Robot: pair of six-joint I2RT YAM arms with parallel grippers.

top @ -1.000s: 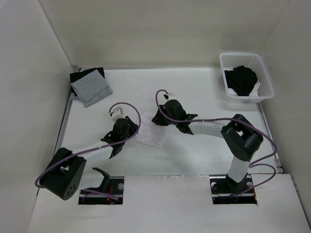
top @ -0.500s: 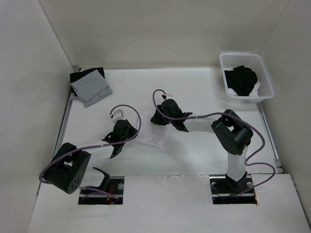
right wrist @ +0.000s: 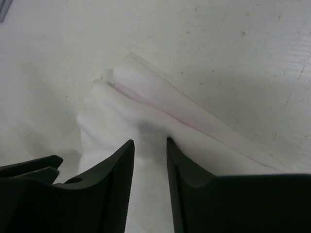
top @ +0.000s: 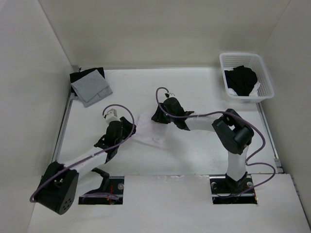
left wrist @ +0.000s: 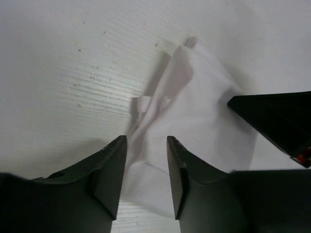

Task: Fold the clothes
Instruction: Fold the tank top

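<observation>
Your left gripper [left wrist: 146, 141] stands narrowly parted, low over the white garment [top: 151, 132]; cloth shows in the gap, but no pinch is visible. Your right gripper [right wrist: 149, 143] is likewise narrowly parted, over a folded edge. You have the garment lying folded mid-table [top: 209, 92], between both grippers.

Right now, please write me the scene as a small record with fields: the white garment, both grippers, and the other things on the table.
white garment: slightly wrinkled, folded, on the table between the two grippers
left gripper: jaws apart, over one edge of the garment
right gripper: jaws apart, over the opposite side
grey cloth: far left corner, lying on a black cloth
basket: far right corner, holds a black garment
folding: not finished
</observation>
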